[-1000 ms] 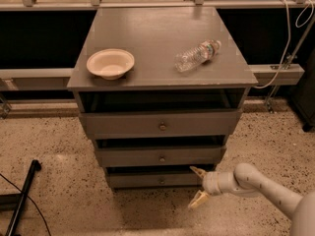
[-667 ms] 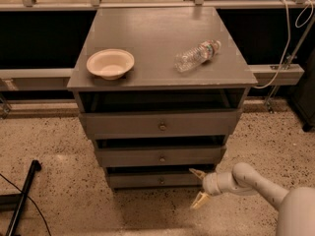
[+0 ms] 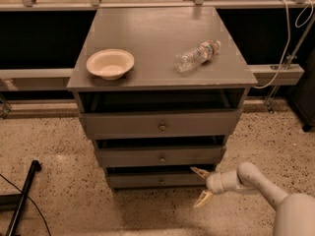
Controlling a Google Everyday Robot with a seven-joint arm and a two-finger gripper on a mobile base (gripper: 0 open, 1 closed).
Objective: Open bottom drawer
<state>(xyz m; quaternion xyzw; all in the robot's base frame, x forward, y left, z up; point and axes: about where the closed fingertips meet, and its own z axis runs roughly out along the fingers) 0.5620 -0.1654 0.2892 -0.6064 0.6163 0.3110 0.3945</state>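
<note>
The bottom drawer is the slimmest grey front, lowest on the grey chest, with a small brassy knob at its centre. Its front stands closed under the other two fronts. My gripper hangs low at the drawer's right end, to the right of the knob. Its two yellowish fingers are spread apart: the upper fingertip touches or nearly touches the top right corner of the drawer front, the lower one is over the floor. It holds nothing.
A cream bowl and a lying plastic bottle rest on the chest top. The mid-sized drawer and tallest drawer sit above. A black bar lies on the speckled floor at left. White cables hang at right.
The gripper has stayed by the drawer's right end, shifting only slightly. The drawers have not moved.
</note>
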